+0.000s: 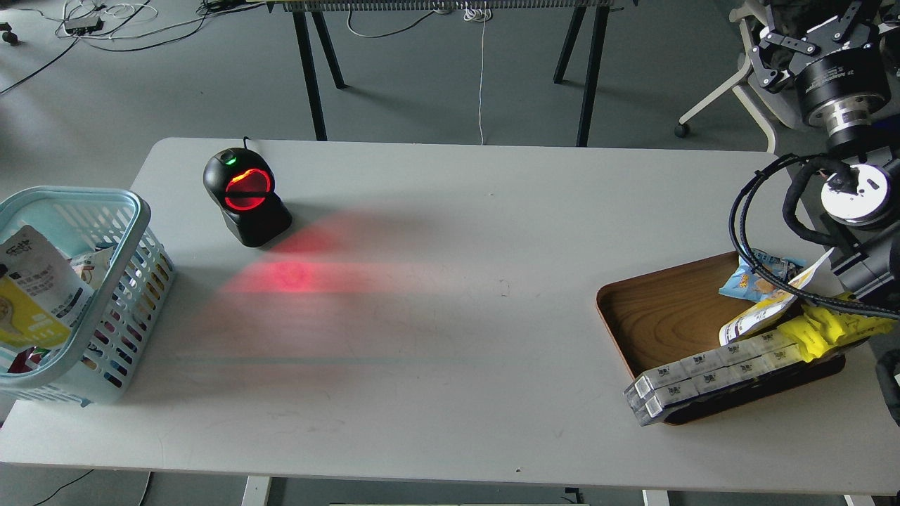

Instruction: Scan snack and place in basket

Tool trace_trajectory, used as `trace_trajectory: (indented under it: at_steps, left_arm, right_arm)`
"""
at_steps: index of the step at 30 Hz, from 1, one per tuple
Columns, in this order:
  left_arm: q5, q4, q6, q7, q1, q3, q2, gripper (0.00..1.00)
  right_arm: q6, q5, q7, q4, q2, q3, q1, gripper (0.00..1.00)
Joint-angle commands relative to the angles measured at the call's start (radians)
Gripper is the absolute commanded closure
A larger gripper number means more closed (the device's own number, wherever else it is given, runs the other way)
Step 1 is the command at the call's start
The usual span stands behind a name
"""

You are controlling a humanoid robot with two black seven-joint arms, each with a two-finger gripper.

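The snack [31,295], a yellow-and-white pouch with black text, hangs tilted inside the light-blue slotted basket [105,200] at the table's left edge, above other packets. My left gripper still holds it. My left arm and gripper are out of view but for a fingertip at the left frame edge. My right arm comes in at the right edge; its gripper [808,31] is at the top right corner, far from the snack, with its fingertips cut off by the frame edge, so I cannot tell whether it is open or shut.
A black barcode scanner [246,197] with a red glowing window stands at the back left and casts red light on the table. A brown wooden tray [668,316] at the right holds a blue packet [752,277], a bright-yellow pack [830,330] and white boxes [703,376].
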Motion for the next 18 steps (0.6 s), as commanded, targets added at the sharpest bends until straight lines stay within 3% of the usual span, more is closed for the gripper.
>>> trace_trajectory:
  at_steps: [1,5,9,10,14,18]
  left_arm:
    - [-0.009,0.001,0.003,0.0,-0.003,0.001,0.0,0.78]
    - [-0.115,0.001,-0.008,0.0,-0.008,0.001,0.0,0.65]
    - [-0.353,0.006,-0.011,0.0,-0.024,-0.009,0.0,0.29]
    - [-0.436,0.006,-0.012,0.0,-0.035,-0.012,0.0,0.25]
    - [-0.835,0.04,-0.017,0.0,-0.083,-0.042,0.0,0.19]
    - [-1.11,0.103,-0.075,0.0,-0.104,-0.091,-0.102,0.19]
  right_arm:
    - [0.0,0.0,0.0,0.0,-0.001,0.0,0.002,0.01]
    - [0.0,0.0,0.0,0.0,-0.008,0.0,0.001,0.01]
    - [0.0,0.0,0.0,0.002,-0.011,0.0,-0.002,0.01]
    - [0.0,0.0,0.0,0.002,-0.014,0.0,-0.002,0.01]
    - [0.0,0.0,0.0,0.0,-0.017,0.0,-0.002,0.01]
    - [0.0,0.0,0.0,-0.001,-0.024,0.001,0.002,0.01]
